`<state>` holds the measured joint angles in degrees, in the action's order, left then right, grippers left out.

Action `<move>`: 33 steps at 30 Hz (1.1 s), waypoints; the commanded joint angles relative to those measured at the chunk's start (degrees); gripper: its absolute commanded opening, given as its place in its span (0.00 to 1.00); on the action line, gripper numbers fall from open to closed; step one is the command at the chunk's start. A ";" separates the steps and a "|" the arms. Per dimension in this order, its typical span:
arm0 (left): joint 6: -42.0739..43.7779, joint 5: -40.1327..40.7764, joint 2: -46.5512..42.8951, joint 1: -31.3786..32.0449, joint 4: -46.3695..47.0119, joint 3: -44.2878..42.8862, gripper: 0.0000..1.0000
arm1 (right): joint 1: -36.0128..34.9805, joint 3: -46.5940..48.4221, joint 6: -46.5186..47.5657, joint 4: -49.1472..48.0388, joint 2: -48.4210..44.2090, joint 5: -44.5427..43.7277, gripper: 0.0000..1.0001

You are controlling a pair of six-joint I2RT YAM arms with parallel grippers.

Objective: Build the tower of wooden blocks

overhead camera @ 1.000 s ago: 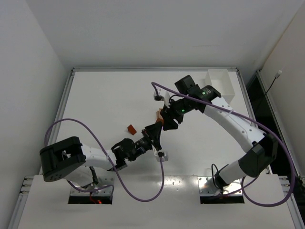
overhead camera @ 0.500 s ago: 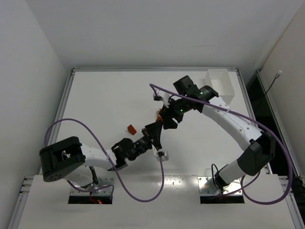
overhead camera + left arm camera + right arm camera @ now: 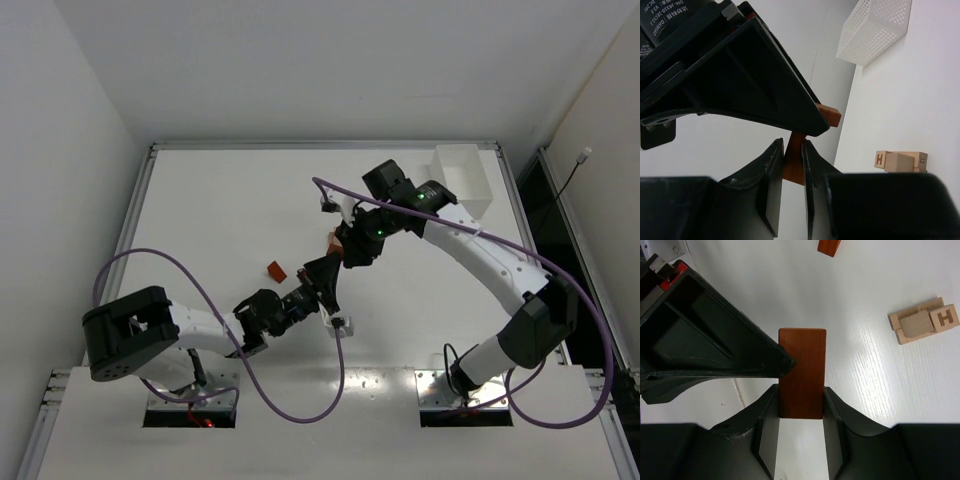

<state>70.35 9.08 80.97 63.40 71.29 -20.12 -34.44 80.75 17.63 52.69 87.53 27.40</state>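
White desk (image 3: 220, 200), carrying all items. Right arm (image 3: 490, 255) and left arm (image 3: 200, 325), meeting near desk centre. White perforated bin (image 3: 462, 172), at 1 o'clock on the desk. Right gripper (image 3: 801, 390): jaws clenched on the long edges of a reddish-brown plank (image 3: 802, 365), whose long axis runs 12 to 6 in the right wrist view. Left gripper (image 3: 793, 145): jaws pressed on the same plank's flat faces; handover judged in progress. Pale tan stack (image 3: 922, 320), with an H cube on top, lying on the desk at 2 o'clock from the right jaws and well apart; which arm is nearer cannot be told. Loose reddish-brown block (image 3: 275, 270), at 9 o'clock from the grippers.
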 commanded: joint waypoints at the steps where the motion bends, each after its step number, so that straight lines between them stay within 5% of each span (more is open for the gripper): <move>1: 0.49 -1.62 -1.78 0.32 3.60 -1.68 0.05 | -0.28 -0.24 0.21 -1.97 -0.78 0.11 0.00; 7: 0.41 1.02 -2.92 1.38 1.41 -0.54 0.70 | -0.28 -1.82 0.21 -3.03 -3.41 -0.50 0.00; 8: 0.41 1.55 -2.92 1.38 0.88 -0.54 0.73 | -0.28 -2.35 0.21 -3.55 -3.41 -1.37 0.00; 14: -2.66 8.83 -4.59 2.52 -2.46 -1.14 0.77 | 1.91 -6.74 -4.00 -5.74 -4.47 -6.82 0.00; 18: -8.63 23.12 -6.17 3.14 -9.91 -6.39 0.77 | 8.48 -11.74 -15.04 -8.91 -4.47 -12.09 0.00; 26: -39.03 43.89 -6.36 -2.03 -53.38 -30.22 0.77 | 11.76 -11.41 -32.47 -12.08 2.54 -29.40 0.00; 33: -55.47 48.05 -5.82 -9.67 -69.32 -39.64 0.77 | 9.22 -7.19 -40.38 -18.39 6.25 -33.46 0.00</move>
<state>26.55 52.03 75.99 56.62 15.05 -57.28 -23.18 69.04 -15.81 40.16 94.24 -2.00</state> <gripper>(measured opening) 0.765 0.314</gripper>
